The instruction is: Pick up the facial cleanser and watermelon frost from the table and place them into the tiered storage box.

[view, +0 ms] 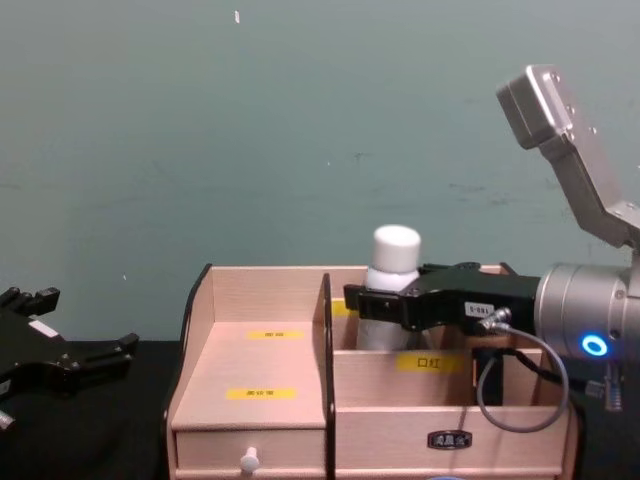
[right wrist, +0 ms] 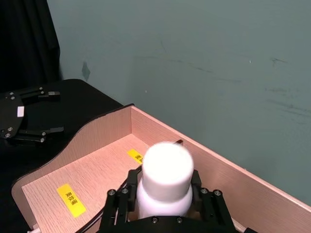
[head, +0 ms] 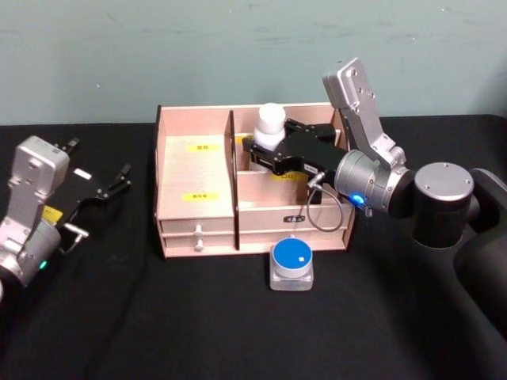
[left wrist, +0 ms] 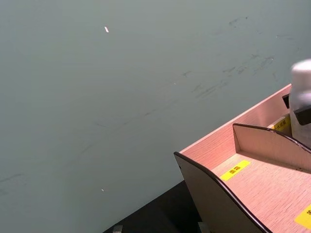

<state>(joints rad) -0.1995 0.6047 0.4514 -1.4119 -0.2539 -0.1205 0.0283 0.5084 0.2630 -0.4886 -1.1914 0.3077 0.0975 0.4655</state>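
Releasing one white bottle (head: 271, 120), right pincer (head: 265, 149)

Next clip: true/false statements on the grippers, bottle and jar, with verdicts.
1. The right gripper is opening around the white bottle. True.
2. The blue-lidded jar is inside the box. False: it stands on the table, in front of the box.
3. The left gripper is open, left of the box. True.
4. The bottle is over the box's left half. False: it is right of the divider, at the back.
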